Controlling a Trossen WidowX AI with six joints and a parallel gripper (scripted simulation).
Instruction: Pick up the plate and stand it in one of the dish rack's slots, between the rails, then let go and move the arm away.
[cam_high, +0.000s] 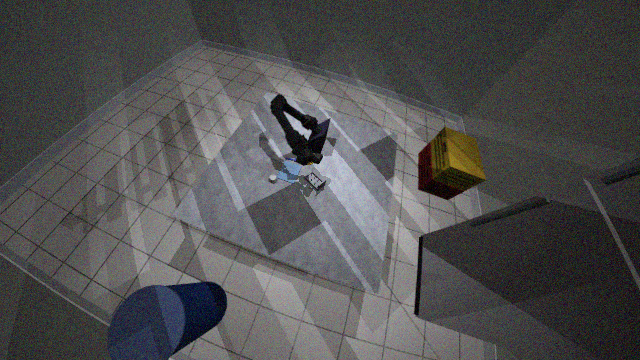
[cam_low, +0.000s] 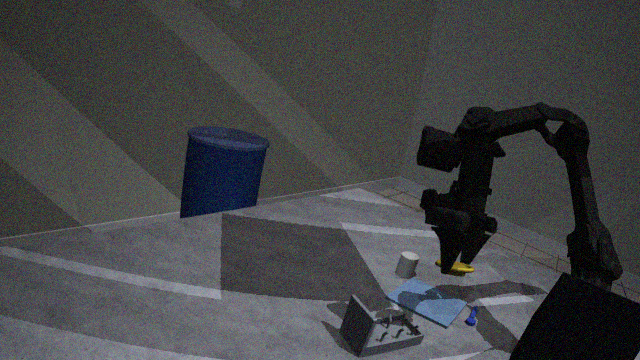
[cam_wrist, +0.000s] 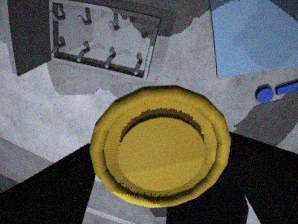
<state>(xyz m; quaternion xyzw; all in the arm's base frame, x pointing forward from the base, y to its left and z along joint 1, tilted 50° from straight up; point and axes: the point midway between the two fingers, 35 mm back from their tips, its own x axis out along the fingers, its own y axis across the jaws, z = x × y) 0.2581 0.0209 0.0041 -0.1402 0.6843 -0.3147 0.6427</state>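
The round yellow plate (cam_high: 310, 163) (cam_low: 462, 268) (cam_wrist: 162, 155) is held above the floor, lying roughly flat with its hollow face toward the wrist camera. My gripper (cam_low: 454, 266) (cam_wrist: 160, 145) is shut on the plate, with a black finger on either side of it. The fingertips are partly hidden by the plate in the wrist view. The small grey dish rack (cam_high: 312, 172) (cam_low: 395, 346) (cam_wrist: 122, 73) stands apart from the plate, at the upper left in the wrist view. It has an upright dark panel at one end and short hooked rails inside; nothing stands in its slots.
A light blue board (cam_low: 450, 312) (cam_wrist: 250, 40) lies beside the rack. A pale cylinder (cam_high: 272, 178) (cam_low: 407, 266) stands near the board. A small blue object (cam_low: 471, 316) (cam_wrist: 264, 94) lies by its edge. A dark panel (cam_high: 320, 135) (cam_low: 575, 325) stands near the arm.
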